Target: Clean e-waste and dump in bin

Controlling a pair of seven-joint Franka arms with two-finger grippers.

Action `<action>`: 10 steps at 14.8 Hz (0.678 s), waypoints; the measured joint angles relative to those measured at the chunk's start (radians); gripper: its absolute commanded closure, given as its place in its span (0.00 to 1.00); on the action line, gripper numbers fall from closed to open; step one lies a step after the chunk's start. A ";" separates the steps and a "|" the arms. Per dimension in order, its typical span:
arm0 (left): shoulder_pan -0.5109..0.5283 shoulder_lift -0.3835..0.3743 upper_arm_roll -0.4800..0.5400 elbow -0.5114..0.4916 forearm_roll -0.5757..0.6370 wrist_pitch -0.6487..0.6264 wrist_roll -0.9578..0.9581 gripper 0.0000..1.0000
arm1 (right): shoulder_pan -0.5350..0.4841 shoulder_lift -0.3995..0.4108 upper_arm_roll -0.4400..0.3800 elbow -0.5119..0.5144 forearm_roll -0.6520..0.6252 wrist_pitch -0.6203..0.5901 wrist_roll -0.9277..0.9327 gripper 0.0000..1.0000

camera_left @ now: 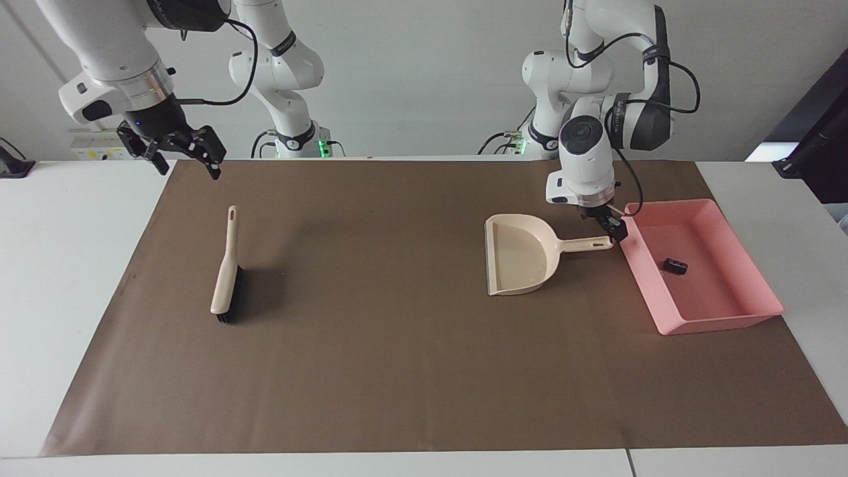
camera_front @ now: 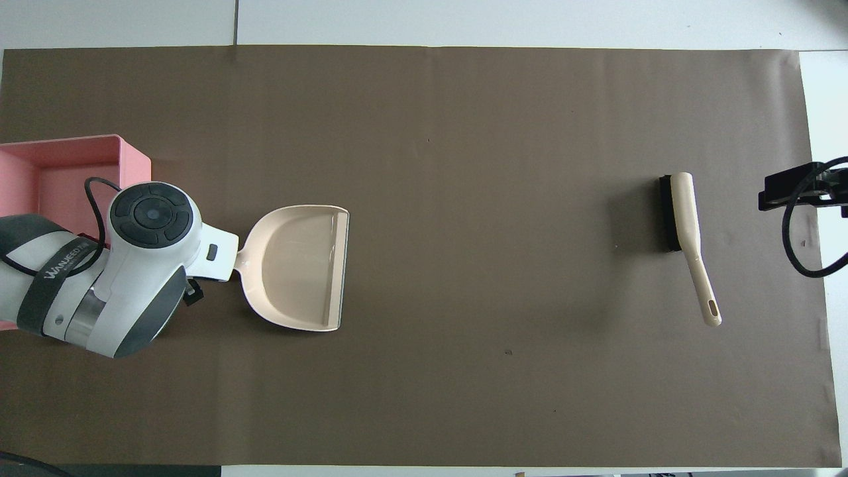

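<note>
Beige dustpan (camera_left: pixel 520 255) lies released; left pincer (camera_left: pixel 611 225) gapes above its handle, right pincer (camera_left: pixel 179 154) open, idle.

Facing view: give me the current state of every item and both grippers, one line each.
dustpan: flat on the brown mat, nothing visible in it, not held.
brush: lying on the mat, not held.
pink bin: upright, with a small black block inside.
left gripper: open, over the end of the dustpan's handle, holding nothing.
right gripper: open, holding nothing, raised, waiting.
</note>
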 measured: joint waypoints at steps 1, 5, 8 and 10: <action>0.021 0.000 0.002 0.000 -0.046 -0.004 -0.107 0.02 | 0.000 0.000 0.000 0.000 0.000 0.000 0.000 0.01; 0.134 -0.001 0.007 0.057 -0.256 -0.004 -0.367 0.02 | 0.000 0.000 0.000 0.000 0.000 0.000 0.000 0.01; 0.174 -0.005 0.009 0.190 -0.361 -0.052 -0.452 0.02 | -0.002 0.000 -0.001 0.000 0.000 -0.002 0.000 0.01; 0.180 -0.008 0.009 0.299 -0.390 -0.127 -0.509 0.02 | -0.003 0.000 -0.001 0.000 0.000 -0.002 0.000 0.01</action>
